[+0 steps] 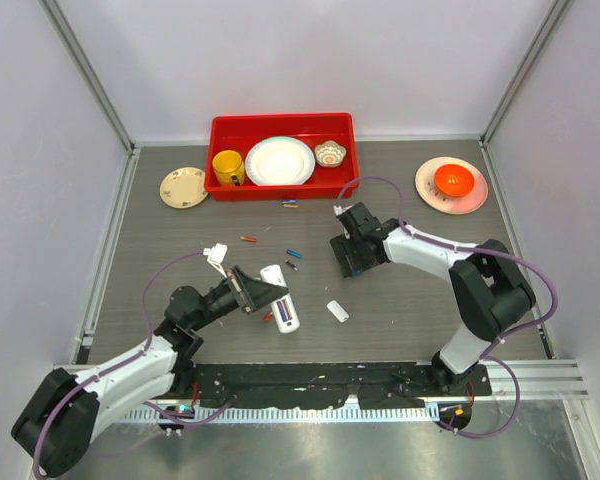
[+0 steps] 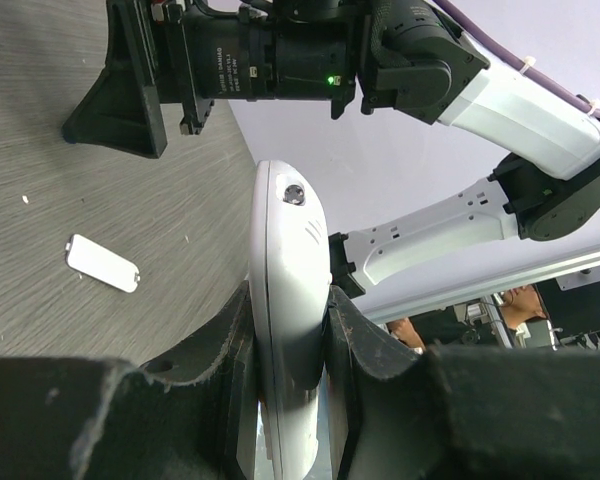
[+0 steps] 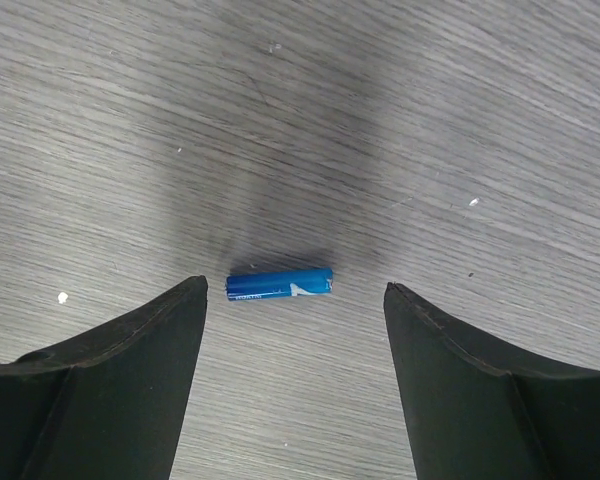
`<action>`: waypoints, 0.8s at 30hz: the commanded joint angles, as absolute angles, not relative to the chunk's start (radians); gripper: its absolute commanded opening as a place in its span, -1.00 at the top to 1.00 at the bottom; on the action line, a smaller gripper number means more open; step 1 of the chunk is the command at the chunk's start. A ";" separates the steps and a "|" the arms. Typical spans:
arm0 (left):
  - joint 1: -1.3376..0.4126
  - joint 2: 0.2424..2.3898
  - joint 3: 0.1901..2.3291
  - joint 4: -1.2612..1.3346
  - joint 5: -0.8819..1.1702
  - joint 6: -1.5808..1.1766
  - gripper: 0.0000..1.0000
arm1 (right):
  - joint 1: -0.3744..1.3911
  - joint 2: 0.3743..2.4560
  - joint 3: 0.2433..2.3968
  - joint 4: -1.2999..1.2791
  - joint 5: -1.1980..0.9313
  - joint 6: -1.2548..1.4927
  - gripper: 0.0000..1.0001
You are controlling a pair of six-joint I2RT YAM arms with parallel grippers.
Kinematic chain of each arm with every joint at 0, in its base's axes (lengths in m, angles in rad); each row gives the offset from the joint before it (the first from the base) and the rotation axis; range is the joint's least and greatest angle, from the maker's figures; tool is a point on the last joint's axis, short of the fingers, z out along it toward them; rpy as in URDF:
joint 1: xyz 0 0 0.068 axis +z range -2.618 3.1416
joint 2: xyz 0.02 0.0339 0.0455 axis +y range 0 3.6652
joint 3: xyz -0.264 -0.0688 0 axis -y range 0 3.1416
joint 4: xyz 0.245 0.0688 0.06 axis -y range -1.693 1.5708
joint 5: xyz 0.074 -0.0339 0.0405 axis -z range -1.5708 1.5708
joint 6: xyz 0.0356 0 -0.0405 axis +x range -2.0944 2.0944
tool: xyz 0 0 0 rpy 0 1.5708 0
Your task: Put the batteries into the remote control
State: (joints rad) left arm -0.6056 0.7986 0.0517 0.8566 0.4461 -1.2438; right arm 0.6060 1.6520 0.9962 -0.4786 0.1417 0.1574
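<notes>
Your right gripper (image 3: 295,290), spread wide, brackets the small blue cylindrical battery (image 3: 280,285) mid-frame, axis finger-to-finger (left gripper (image 2: 285,335) grips the white plastic remote (image 2: 285,240)).

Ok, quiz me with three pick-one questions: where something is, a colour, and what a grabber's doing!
1. The yellow mug is: A in the red bin; B on the table; C in a gripper.
2. The battery by the right gripper is: A green; B blue; C orange.
3. The left gripper is: A open; B shut on the remote control; C shut on a battery.
Answers: 1 A, it stands inside the bin. 2 B, plainly blue in the right wrist view. 3 B, it clamps the remote control's sides.
</notes>
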 commanded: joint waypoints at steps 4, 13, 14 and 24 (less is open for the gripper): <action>-0.601 0.825 0.075 0.936 0.463 -1.224 1.00 | 0.600 1.663 1.009 -0.459 0.097 0.130 -0.46; -0.601 0.841 0.072 0.951 0.463 -1.227 1.00 | 0.600 1.689 0.994 -0.434 0.086 0.137 -0.40; -0.601 0.841 0.071 0.951 0.462 -1.227 1.00 | 0.600 1.692 0.994 -0.433 0.090 0.137 -0.39; -0.601 0.835 0.063 0.951 0.456 -1.227 1.00 | 0.597 1.720 0.989 -0.420 0.086 0.137 -0.27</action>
State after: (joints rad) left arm -0.6056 0.8421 0.0513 0.8791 0.4465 -1.2438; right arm 0.5980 1.6955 0.9897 -0.4400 0.0845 0.1478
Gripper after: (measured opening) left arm 0.297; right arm 0.655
